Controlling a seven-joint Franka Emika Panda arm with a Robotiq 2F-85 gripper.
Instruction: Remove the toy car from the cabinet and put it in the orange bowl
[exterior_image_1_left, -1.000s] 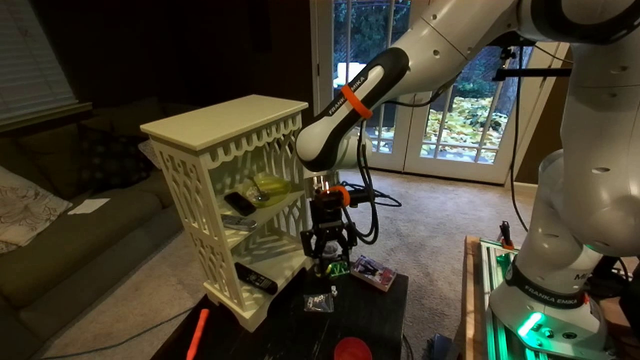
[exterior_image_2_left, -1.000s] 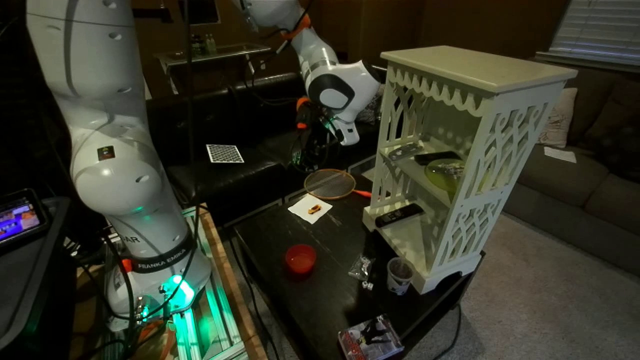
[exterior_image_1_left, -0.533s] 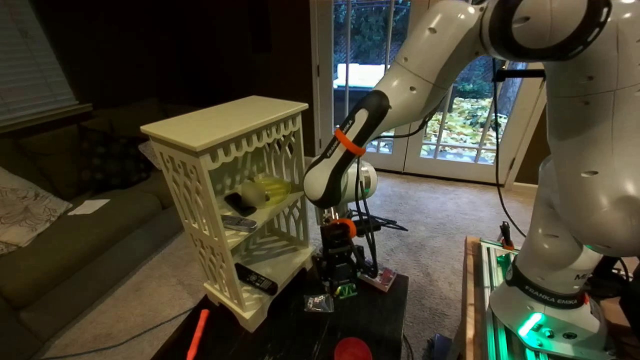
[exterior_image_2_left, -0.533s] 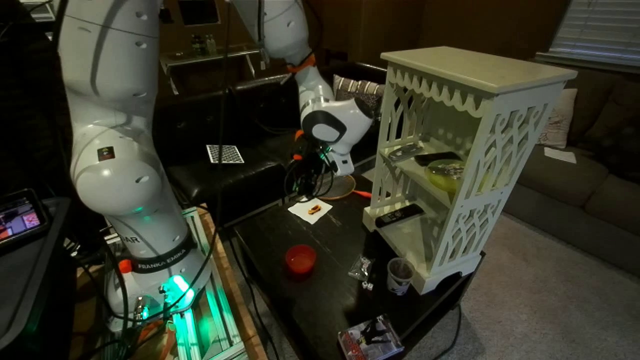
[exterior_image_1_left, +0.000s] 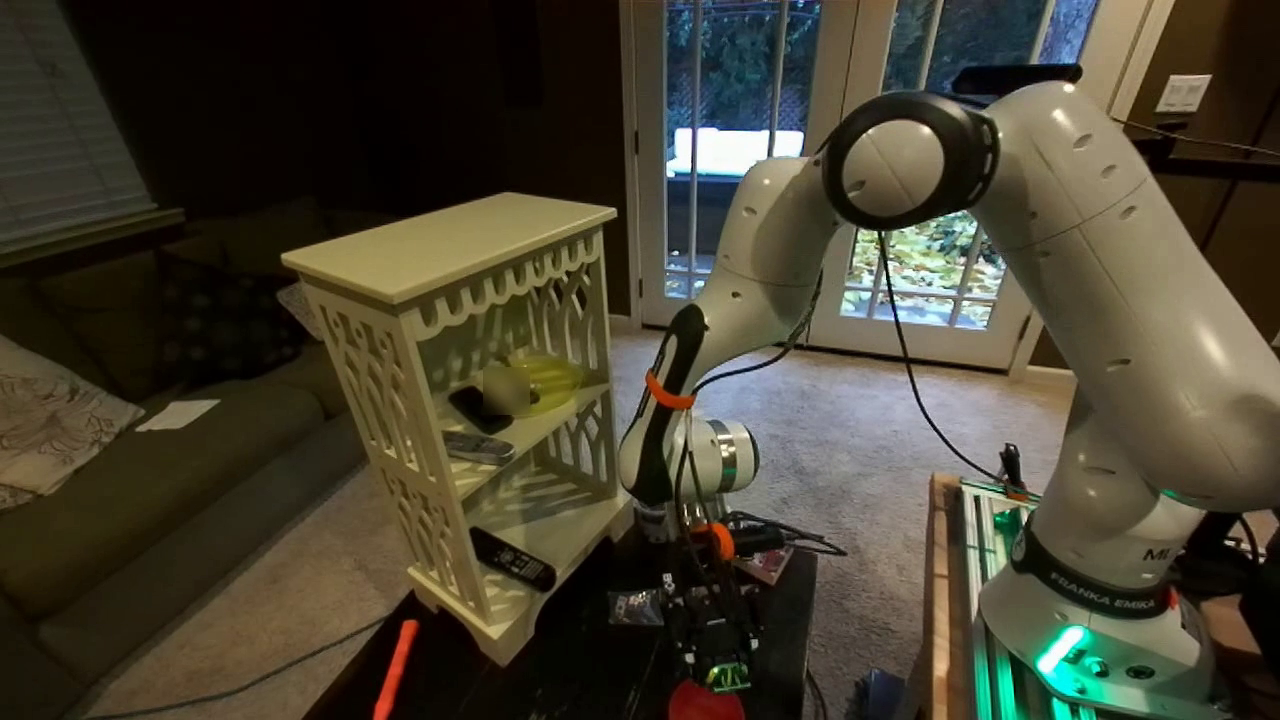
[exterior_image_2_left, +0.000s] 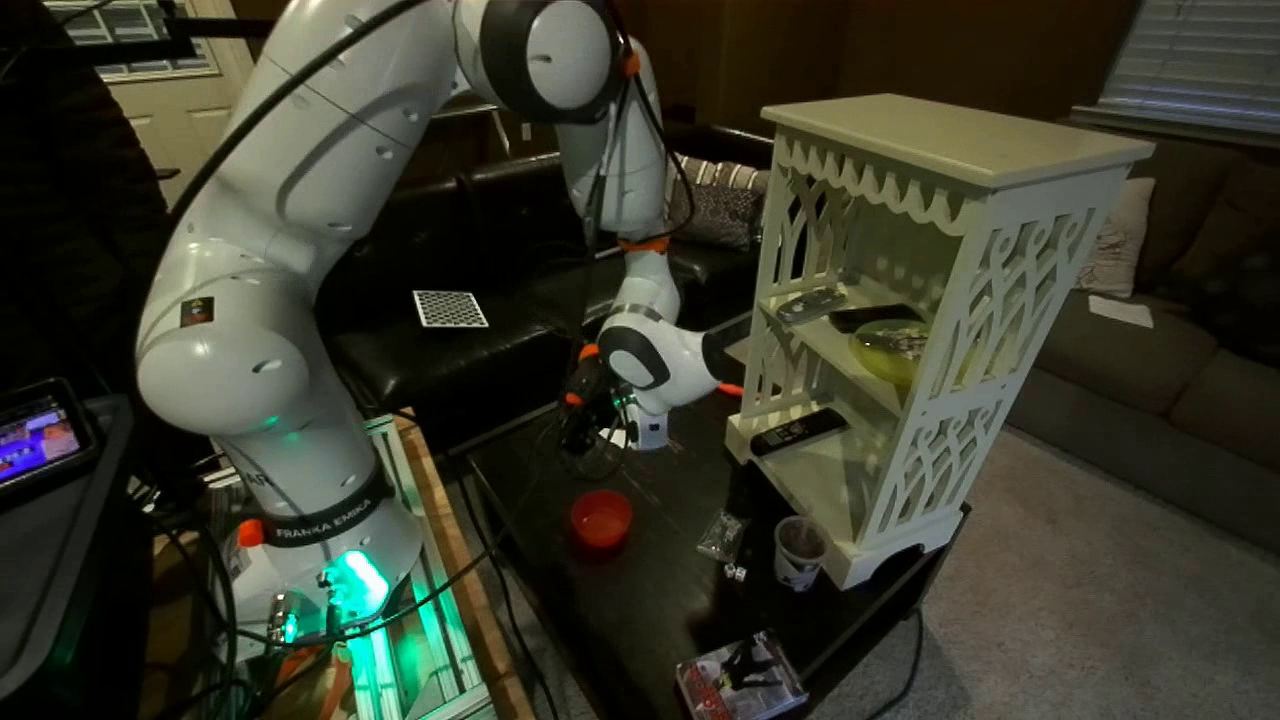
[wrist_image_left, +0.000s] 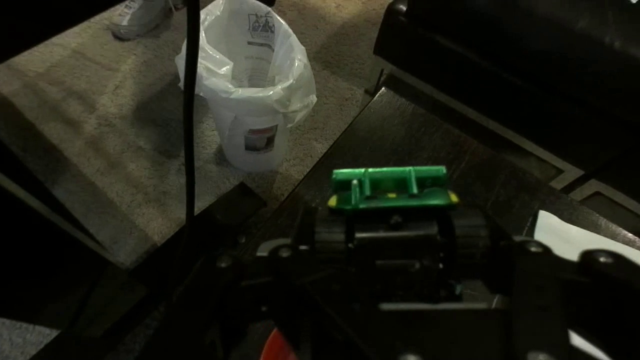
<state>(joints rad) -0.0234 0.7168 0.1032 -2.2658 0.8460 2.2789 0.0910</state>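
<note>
The cabinet (exterior_image_2_left: 950, 140) has a green bowl (exterior_image_2_left: 880, 370) with indistinct silvery contents, a phone (exterior_image_2_left: 876, 317) and a silver remote (exterior_image_2_left: 811, 304) on its upper shelf (exterior_image_2_left: 822, 345), and a black remote (exterior_image_2_left: 798, 431) on the lower shelf (exterior_image_2_left: 820, 480). The gripper (exterior_image_1_left: 722, 665) is clamped on the green toy car (wrist_image_left: 395, 200), near the red bowl (exterior_image_1_left: 705, 703); I cannot tell whether it is directly above. In an exterior view the red bowl is cut off and the green bowl partly blurred.
</note>
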